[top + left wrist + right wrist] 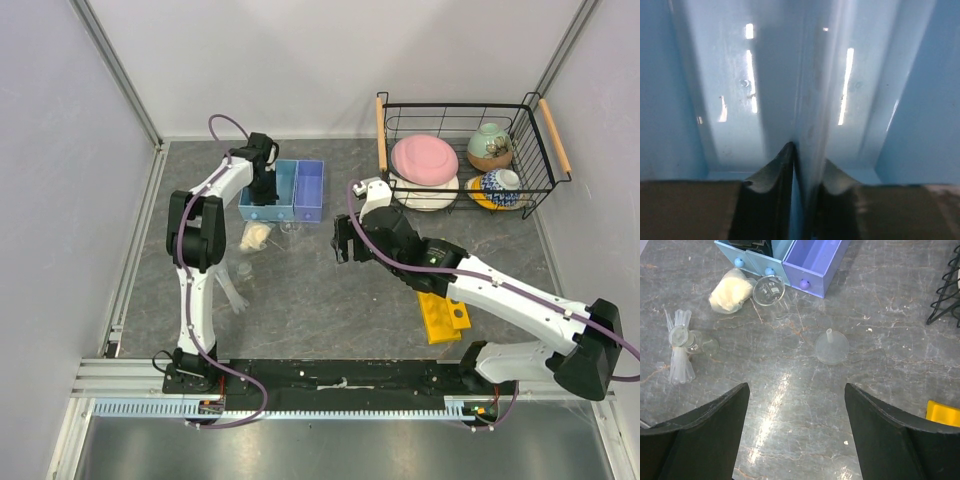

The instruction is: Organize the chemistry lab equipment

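Where the left hand [809,162] sits down inside the blue tray [312,190], as seen from above, its fingers are brought nearly together on the tray's divider wall, which appears to be pinched between them. The divider's long axis is seen to run along the length of the compartments, straight away from the hand. Whether the fingers touch the compartment floor cannot be told. The right hand [796,386] is held wide open and empty above the bench [330,310]. The funnel [831,346] lies mouth down just ahead of it, slightly right of the gap between its fingers, and is nearer to this hand than to the left. The bundle of tubes [679,347] lies on the bench further left, apart from the tray.
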{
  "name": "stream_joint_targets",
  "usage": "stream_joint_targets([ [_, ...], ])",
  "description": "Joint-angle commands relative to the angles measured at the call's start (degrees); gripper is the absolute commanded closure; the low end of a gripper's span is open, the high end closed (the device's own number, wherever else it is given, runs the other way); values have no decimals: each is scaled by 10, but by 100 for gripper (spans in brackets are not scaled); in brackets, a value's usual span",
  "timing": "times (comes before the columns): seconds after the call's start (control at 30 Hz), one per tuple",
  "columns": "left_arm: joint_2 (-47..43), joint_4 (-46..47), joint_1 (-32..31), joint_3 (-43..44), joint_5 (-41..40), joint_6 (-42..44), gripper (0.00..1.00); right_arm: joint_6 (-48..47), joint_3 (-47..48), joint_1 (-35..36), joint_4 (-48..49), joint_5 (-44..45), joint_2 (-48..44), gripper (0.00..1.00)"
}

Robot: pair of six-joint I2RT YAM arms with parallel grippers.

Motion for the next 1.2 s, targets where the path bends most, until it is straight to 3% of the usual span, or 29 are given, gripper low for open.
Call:
stream_joint_targets([
  [0.0,-56,6,-3,-81,1,-7,82,23,-12,17,9,7,-34,16],
  [0.13,-93,23,-12,-143,-12,-21,98,30,-13,42,-12,30,-49,16],
  [0.6,-174,70,-118,-304,-33,-77,98,63,-20,113,-67,94,-99,16],
  [0.93,-160,101,-233,-334,-32,-126,98,81,-28,135,-109,125,-135,17],
  [1.17,-152,129,-277,-347,-14,-152,98,95,-31,143,-138,140,-144,17],
])
